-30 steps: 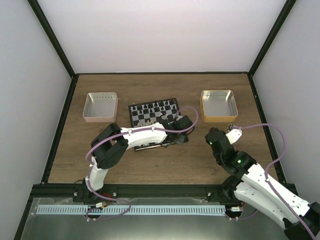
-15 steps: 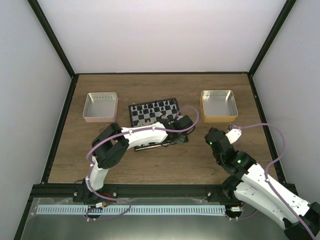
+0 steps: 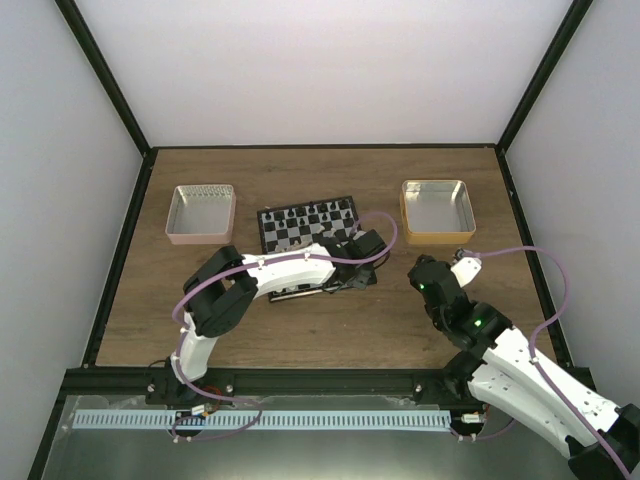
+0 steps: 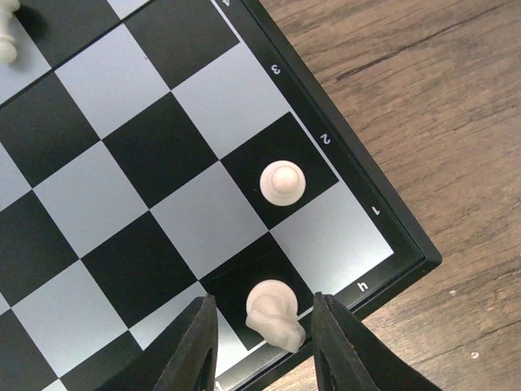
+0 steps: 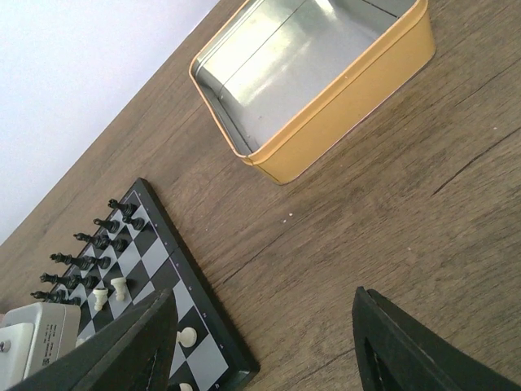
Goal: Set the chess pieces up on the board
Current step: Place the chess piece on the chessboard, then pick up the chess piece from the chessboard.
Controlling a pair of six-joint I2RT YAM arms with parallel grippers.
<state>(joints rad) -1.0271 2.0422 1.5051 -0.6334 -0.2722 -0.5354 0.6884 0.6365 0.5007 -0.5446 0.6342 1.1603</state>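
In the left wrist view the board (image 4: 122, 163) fills the frame with its corner at the lower right. A cream-white knight (image 4: 275, 315) stands on a black square at the board's edge. My left gripper (image 4: 262, 326) is open, with a finger on either side of the knight and a gap at each side. A cream-white pawn (image 4: 281, 181) stands one square beyond it, and another white piece (image 4: 6, 37) is at the top left. In the top view the left gripper (image 3: 350, 268) hangs over the board's (image 3: 300, 222) near right corner. My right gripper (image 3: 428, 275) is open and empty over bare wood.
A yellow tin tray (image 3: 437, 210) sits at the back right, and it also shows in the right wrist view (image 5: 326, 98). A pink tin tray (image 3: 202, 212) sits at the back left. Black pieces (image 5: 89, 252) line the board's far rows.
The right gripper has edged slightly to the left. The left arm has not visibly moved.
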